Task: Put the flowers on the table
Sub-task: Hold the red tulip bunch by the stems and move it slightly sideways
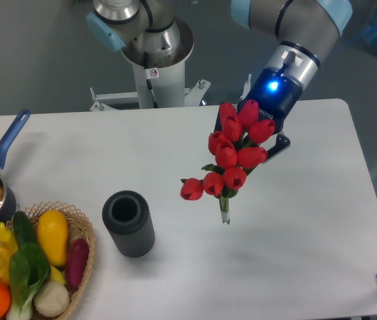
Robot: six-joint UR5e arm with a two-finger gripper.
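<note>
The flowers (231, 157), a bunch of red tulips with green stems, hang in the air above the white table (308, 227), right of centre. The stem ends point down towards the tabletop and the blooms point up towards the arm. My gripper (273, 139) sits behind the upper blooms and is shut on the bunch. One dark finger (281, 144) shows at the right of the blooms; the rest of the grip is hidden by the tulips. A faint shadow lies on the table under the bunch.
A dark grey ribbed cylinder vase (129, 223) stands upright left of the flowers. A wicker basket (87, 230) with vegetables is at the front left corner. A pot with a blue handle (7, 143) is at the left edge. The robot base (153, 60) stands behind the table.
</note>
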